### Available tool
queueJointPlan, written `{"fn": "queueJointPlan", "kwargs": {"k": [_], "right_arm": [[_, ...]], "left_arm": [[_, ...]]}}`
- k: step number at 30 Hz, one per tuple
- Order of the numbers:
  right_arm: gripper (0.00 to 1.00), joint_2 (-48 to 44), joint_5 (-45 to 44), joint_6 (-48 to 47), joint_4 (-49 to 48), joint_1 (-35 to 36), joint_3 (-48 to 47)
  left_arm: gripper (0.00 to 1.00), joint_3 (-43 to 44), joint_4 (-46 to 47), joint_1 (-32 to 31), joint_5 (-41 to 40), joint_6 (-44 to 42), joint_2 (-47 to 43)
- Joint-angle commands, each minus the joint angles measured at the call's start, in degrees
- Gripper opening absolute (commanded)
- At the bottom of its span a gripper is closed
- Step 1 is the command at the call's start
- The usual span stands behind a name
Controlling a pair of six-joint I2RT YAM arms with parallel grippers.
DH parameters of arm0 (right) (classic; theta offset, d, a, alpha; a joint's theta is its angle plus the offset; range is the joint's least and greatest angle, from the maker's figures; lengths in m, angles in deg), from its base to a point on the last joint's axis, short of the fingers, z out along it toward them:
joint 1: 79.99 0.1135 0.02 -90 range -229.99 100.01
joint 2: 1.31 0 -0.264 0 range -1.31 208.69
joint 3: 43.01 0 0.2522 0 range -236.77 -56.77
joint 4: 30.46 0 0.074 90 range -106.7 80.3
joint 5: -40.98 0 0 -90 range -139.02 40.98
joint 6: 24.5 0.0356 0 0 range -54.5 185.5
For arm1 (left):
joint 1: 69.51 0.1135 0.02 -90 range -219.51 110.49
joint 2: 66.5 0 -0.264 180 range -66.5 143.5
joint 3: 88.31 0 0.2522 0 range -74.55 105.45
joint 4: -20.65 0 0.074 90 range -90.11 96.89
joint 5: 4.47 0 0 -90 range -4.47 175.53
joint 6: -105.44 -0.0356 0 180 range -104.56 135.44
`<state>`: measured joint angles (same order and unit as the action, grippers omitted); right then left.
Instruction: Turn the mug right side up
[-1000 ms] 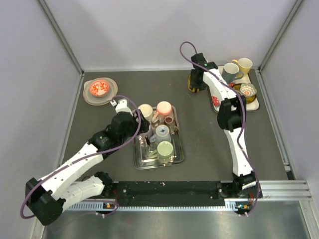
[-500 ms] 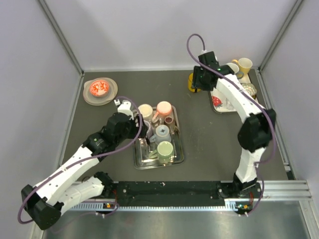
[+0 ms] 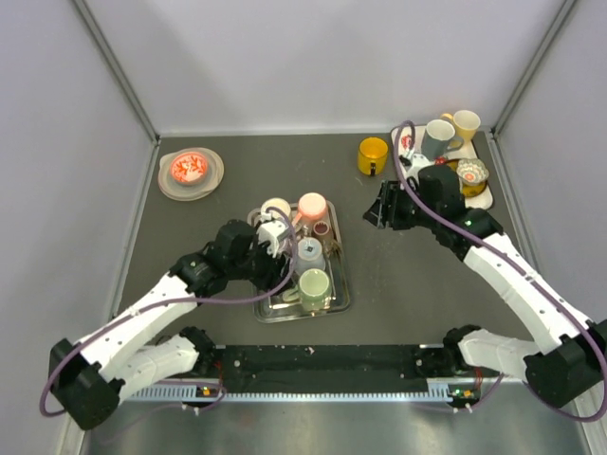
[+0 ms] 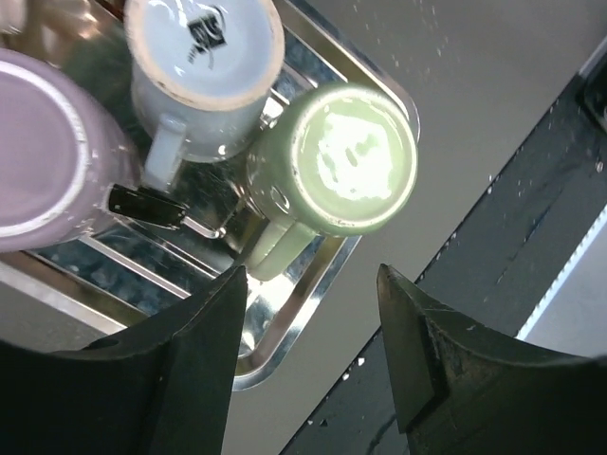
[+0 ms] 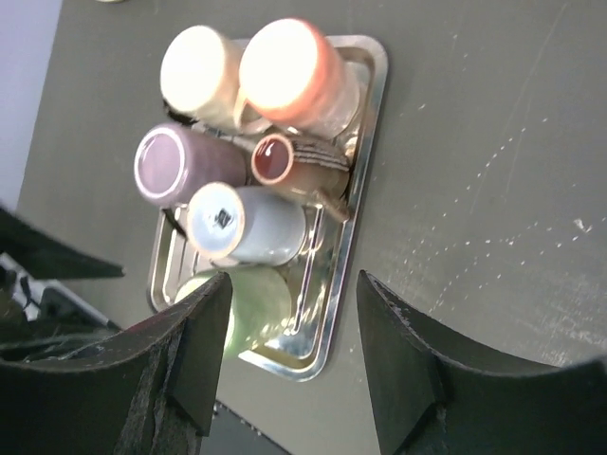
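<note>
Metal tray [image 3: 285, 315] held six mugs [image 5: 247, 223], all bottoms-up. Green mug [image 4: 353, 156] sat in near-right corner, under L gripper [image 4: 308, 284], fingers spread, empty. Yellow mug [image 3: 372, 154] on table [image 3: 379, 275], far side. R gripper [image 5: 294, 284] spread, empty.

Yellow mug [image 3: 372, 154]: upright on the counter [image 3: 285, 171].
We see its open mouth facing up and its base down. It stands free toward the far right, just left of the white tray [image 3: 485, 201] holding other mugs.
</note>
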<state>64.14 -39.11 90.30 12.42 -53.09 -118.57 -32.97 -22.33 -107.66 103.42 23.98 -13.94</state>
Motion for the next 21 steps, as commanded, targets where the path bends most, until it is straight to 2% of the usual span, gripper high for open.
{"fn": "queueJointPlan", "kwargs": {"k": [1,9,21], "right_arm": [[0.56,-7.7,5.5,-1.4,-2.2,0.3,3.1],[0.55,-14.4,7.3,-0.9,-0.2,0.4,7.7],[0.55,-14.6,9.2,-1.2,0.8,0.4,7.6]], "left_arm": [[0.61,3.0,-1.6,-0.2,6.0,-7.1,5.5],[0.59,7.2,-4.1,-1.9,4.5,-10.3,14.5],[0.59,10.4,-5.2,-4.0,1.2,-13.5,23.6]]}}
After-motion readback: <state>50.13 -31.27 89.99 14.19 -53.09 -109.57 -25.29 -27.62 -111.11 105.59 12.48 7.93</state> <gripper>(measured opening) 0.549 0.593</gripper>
